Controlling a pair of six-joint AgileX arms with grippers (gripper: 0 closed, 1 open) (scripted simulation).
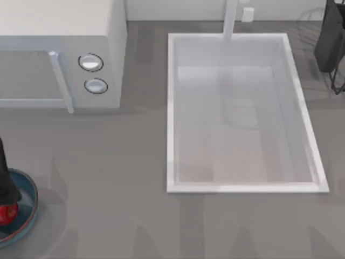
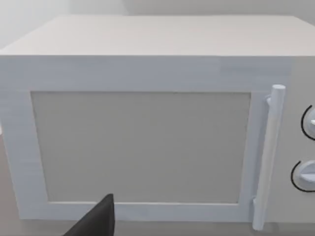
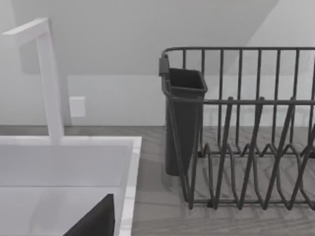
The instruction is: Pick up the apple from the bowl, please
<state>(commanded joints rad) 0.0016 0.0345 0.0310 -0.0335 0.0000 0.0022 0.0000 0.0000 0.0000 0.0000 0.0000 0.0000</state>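
Top view, lower left: left end effector (image 1: 6,200) sits over apple (image 1: 7,214) in bowl (image 1: 29,213) to grasp; grip state unclear.

Red apple (image 1: 6,214), teal brown-rimmed bowl (image 1: 29,208), white microwave (image 1: 110,43), grey counter (image 1: 108,178)

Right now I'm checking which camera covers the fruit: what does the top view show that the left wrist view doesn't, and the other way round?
Top view alone: the apple in the bowl at the table's left edge, the left arm's dark body over it, the sink, and the faucet. Left wrist view alone: the microwave's front door panel seen face on, and a dark finger tip. Both share the microwave, its handle and its two dials.
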